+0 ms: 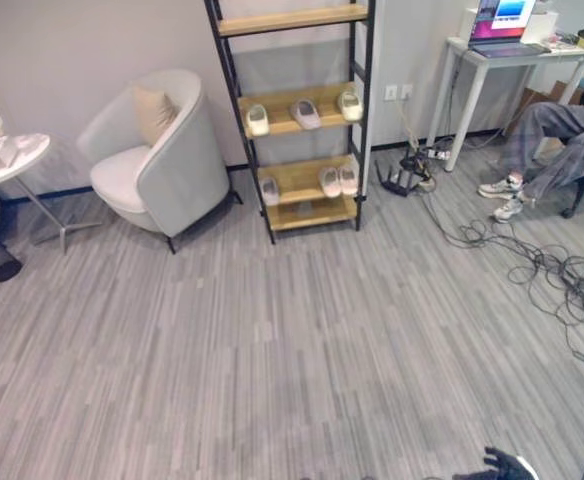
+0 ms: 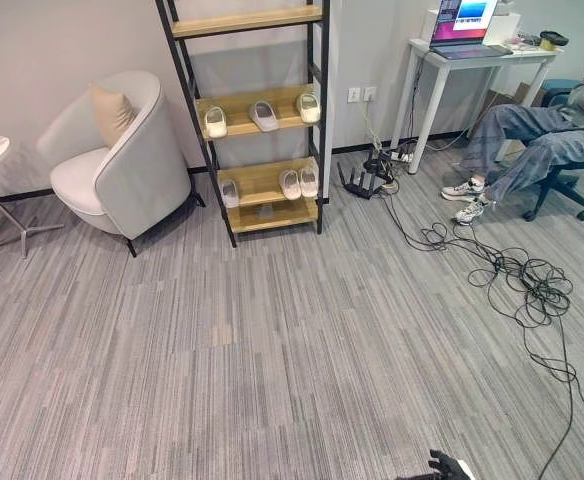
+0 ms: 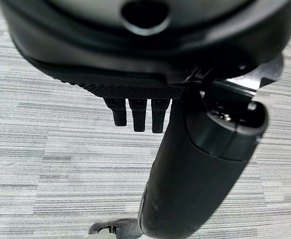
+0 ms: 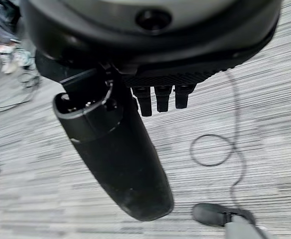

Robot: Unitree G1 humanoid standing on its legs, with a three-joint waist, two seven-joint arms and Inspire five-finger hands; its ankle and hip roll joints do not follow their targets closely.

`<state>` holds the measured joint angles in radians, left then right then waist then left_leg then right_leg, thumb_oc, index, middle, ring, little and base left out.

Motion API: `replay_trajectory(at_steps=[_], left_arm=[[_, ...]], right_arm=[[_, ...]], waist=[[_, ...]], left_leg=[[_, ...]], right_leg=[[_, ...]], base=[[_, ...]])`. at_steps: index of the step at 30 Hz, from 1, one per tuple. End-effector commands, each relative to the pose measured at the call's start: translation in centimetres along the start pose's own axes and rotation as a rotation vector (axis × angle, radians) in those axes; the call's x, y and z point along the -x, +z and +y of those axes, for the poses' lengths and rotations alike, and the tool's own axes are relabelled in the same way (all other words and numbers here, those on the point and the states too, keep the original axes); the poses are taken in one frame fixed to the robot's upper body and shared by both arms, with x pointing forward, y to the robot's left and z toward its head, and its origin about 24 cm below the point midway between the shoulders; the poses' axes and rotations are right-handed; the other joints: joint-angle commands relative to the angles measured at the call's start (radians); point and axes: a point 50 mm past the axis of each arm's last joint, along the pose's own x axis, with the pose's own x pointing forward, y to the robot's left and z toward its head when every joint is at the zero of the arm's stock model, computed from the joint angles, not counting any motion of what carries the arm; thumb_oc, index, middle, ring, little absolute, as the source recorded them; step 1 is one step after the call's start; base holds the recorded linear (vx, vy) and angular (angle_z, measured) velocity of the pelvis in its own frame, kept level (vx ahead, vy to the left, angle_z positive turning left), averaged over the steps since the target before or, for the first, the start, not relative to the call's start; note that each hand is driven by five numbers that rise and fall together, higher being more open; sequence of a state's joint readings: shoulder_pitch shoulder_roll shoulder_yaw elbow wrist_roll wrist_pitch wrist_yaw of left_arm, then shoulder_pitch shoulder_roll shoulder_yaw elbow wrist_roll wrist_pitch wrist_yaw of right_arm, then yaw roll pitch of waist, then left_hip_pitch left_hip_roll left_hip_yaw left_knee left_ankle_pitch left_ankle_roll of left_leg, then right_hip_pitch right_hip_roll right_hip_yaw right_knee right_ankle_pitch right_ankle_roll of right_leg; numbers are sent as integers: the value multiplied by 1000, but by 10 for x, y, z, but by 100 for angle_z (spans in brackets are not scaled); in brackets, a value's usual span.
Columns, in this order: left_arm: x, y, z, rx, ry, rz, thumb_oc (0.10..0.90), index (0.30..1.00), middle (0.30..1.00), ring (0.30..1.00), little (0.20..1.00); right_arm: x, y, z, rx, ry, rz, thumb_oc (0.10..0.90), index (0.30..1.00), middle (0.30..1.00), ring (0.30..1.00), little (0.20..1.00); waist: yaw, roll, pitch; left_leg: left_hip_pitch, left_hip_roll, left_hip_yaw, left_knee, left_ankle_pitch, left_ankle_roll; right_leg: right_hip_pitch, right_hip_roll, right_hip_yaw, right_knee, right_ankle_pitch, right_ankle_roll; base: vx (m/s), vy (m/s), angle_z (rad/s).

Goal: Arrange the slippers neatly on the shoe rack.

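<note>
A: Six slippers [image 1: 305, 113] are sitting on the shoe rack [image 1: 294, 112], upper centre of frame; both robot hands are hanging empty, fingers relaxed, left robot hand [image 3: 135, 112], right robot hand [image 4: 158, 97].

B: Advice: approach squarely before reaching. Pairing is hard to judge from here.

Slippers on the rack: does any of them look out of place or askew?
Yes. On the middle shelf, the grey slipper lies angled. On the lower shelf, one slipper sits apart from the pair.

Six slippers [image 1: 306, 113] on one shoe rack [image 1: 294, 20] — one armchair [image 1: 157, 155], two tables [image 1: 512, 55], one laptop [image 1: 507, 20].
</note>
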<state>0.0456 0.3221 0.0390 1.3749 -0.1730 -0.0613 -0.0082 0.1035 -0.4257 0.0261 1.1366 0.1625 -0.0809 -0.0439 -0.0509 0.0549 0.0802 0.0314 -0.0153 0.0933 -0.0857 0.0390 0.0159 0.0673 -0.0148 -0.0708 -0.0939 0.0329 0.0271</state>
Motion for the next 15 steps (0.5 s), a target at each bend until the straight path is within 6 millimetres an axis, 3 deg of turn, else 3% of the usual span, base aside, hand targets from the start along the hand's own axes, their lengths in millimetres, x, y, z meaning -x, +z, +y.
replay_trajectory(at_steps=[1, 9, 10, 11, 13, 15], left_arm=[[-3, 35, 6, -8, 55, -74, 800, 900, 900, 900, 900], [-3, 32, -17, -45, -40, -76, 800, 900, 900, 900, 900], [-3, 34, -20, -52, -50, -82, 800, 900, 900, 900, 900], [-3, 32, -27, -75, -78, -87, 800, 900, 900, 900, 900], [-2, 39, -35, -113, -102, -107, 800, 900, 900, 900, 900], [-2, 43, -42, -187, -114, -123, 800, 900, 900, 900, 900]], right_arm=[[-5, 23, 2, -18, -3, -73, 800, 900, 900, 900, 900], [-5, 14, 17, 56, 60, -18, 800, 900, 900, 900, 900], [-5, 15, 19, 68, 68, -19, 800, 900, 900, 900, 900], [-5, 15, 24, 81, 89, -16, 800, 900, 900, 900, 900], [-4, 15, 29, 92, 109, -19, 800, 900, 900, 900, 900], [-4, 14, 35, 131, 123, -9, 800, 900, 900, 900, 900]], waist=[[-2, -27, -16], [-4, -25, 26], [-2, -29, 40], [3, -37, 67], [3, -53, 102], [10, -72, 139]], left_leg=[[14, 20, 1, -2, -73, -36], [15, 42, 0, 55, -96, -41], [-9, 47, -4, 104, -111, -41], [-76, 49, -7, 238, -145, -46], [-193, 80, 21, 450, -119, -68], [-293, 118, 62, 627, -69, -63]], right_leg=[[0, -28, -25, 15, -95, 56], [-23, -24, -7, 82, -126, 37], [-41, -22, 2, 114, -138, 31], [-68, -17, 18, 173, -171, 12], [-69, -18, 10, 210, -197, -15], [-55, -19, -9, 217, -215, -34]], base=[[44, -28, 13], [70, -62, 5], [30, -136, 1], [29, -163, 1], [55, -174, 2], [128, -164, 51]])
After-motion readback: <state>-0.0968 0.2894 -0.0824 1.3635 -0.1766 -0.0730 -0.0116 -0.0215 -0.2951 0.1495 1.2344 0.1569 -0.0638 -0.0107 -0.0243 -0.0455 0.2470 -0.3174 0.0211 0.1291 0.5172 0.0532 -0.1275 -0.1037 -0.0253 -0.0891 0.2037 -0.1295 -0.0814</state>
